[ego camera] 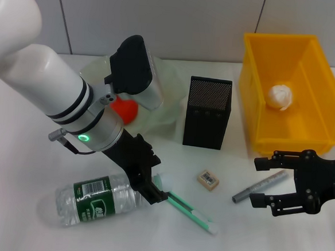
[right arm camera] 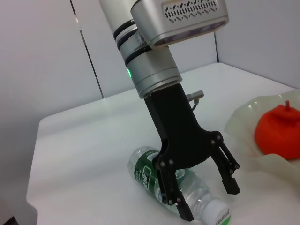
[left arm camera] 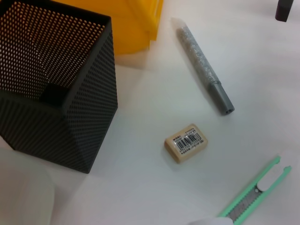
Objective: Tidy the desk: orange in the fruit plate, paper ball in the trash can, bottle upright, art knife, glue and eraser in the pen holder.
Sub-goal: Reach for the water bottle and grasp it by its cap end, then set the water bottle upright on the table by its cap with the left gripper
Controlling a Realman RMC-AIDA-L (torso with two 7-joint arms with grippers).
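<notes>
Straddling the lying bottle (right arm camera: 178, 187), spread left claw (right arm camera: 206, 194); art knife (ego camera: 190, 210) beside; right claw (ego camera: 259, 182) open.

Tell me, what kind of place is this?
Probably a robotics test bench staged as a messy desk: a white table with a mesh pen holder, a yellow bin holding a paper ball, and scattered stationery.

Left gripper (ego camera: 151, 189) reaches down, jaws spread; right gripper (ego camera: 261, 181) parted.
</notes>
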